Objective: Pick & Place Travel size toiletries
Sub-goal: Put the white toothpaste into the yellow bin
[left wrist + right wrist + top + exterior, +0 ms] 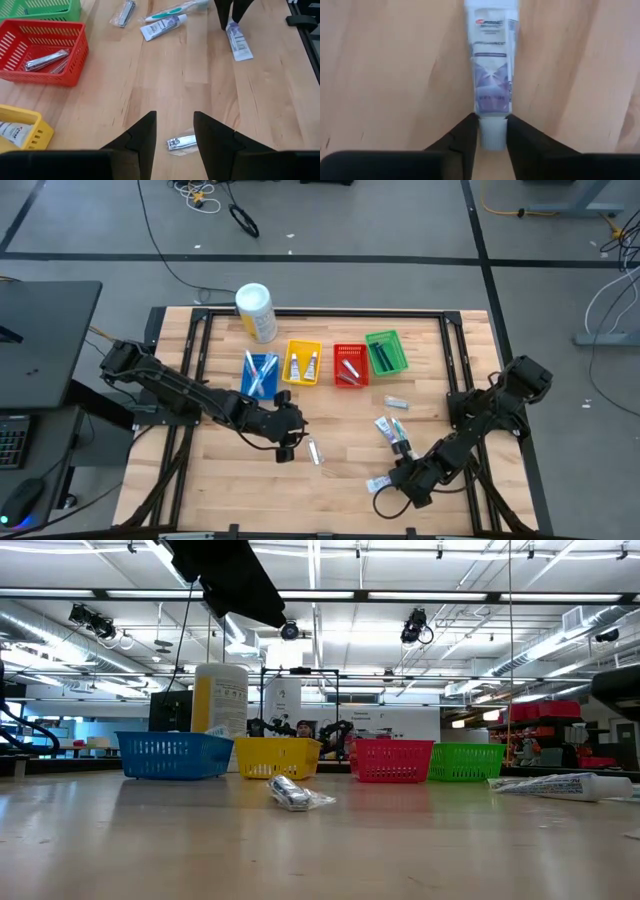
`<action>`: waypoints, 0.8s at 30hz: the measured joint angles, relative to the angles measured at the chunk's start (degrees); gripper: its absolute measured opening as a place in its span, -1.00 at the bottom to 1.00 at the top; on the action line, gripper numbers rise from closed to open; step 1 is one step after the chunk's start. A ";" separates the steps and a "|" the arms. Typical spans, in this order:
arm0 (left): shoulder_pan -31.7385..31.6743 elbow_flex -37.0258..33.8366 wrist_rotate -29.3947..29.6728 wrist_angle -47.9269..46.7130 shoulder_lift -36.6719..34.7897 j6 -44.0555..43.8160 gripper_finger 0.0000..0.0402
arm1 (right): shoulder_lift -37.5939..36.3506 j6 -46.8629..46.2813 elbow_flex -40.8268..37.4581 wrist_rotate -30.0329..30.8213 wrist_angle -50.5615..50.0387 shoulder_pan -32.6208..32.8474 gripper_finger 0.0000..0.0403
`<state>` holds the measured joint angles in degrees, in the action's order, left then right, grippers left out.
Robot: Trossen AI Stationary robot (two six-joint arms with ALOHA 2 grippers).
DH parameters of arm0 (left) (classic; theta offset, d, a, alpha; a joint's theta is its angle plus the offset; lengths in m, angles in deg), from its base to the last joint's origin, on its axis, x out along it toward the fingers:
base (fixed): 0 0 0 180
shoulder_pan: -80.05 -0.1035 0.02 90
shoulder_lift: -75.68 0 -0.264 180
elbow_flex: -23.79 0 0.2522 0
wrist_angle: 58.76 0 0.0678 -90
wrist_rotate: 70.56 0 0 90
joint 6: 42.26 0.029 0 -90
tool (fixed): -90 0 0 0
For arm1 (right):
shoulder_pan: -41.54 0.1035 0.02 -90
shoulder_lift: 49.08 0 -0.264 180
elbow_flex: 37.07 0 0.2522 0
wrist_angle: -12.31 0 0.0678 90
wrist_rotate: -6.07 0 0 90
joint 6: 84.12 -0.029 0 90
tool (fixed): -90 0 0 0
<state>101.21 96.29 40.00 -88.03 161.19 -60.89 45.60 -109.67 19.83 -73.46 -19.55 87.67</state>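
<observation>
A white-and-blue toothpaste tube (492, 55) lies flat on the wooden table (340, 420) near its front right. My right gripper (492, 120) is shut on its cap end, also visible in the high view (398, 477). My left gripper (175, 117) hovers open at mid-table (288, 442), above a small wrapped nail clipper (181, 143) that lies on the wood. Another toothpaste tube (162, 27) and a toothbrush (175, 11) lie side by side just behind the held tube. My right gripper pinches the tube's white cap (492, 135) between its two fingers, one on each side. The fingers come steeply from above, in line with the tube. The tube's body stretches away from the fingertips and rests flat on the table.
Blue (259, 373), yellow (303, 362), red (350, 365) and green (386, 352) baskets stand in a row at the far side, some with items inside. A white-and-yellow canister (256, 312) stands at the far left. A small packet (396, 401) lies near the green basket.
</observation>
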 joint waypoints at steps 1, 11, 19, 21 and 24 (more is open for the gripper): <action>0.00 0.00 0.00 0.00 0.00 0.00 -0.32 | 0.04 0.55 -0.05 0.03 0.80 -0.03 -0.50; 0.00 0.04 -0.02 0.02 0.00 -1.20 -0.32 | -0.07 0.32 0.94 0.74 3.25 -1.22 -0.57; 0.00 0.07 0.63 1.41 0.00 -4.79 -0.32 | -1.16 9.73 3.31 13.83 7.96 -8.42 -0.58; 0.00 0.07 1.53 2.71 0.00 -5.42 -0.32 | -1.31 16.64 3.40 16.16 9.38 -10.21 -0.58; -0.81 0.07 1.60 3.96 0.00 -4.95 -0.31 | -1.27 28.99 3.40 22.93 12.68 -12.28 -0.58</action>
<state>100.40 96.36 41.60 -84.07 161.19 -65.84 44.33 -80.68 23.23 -50.53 -6.87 75.39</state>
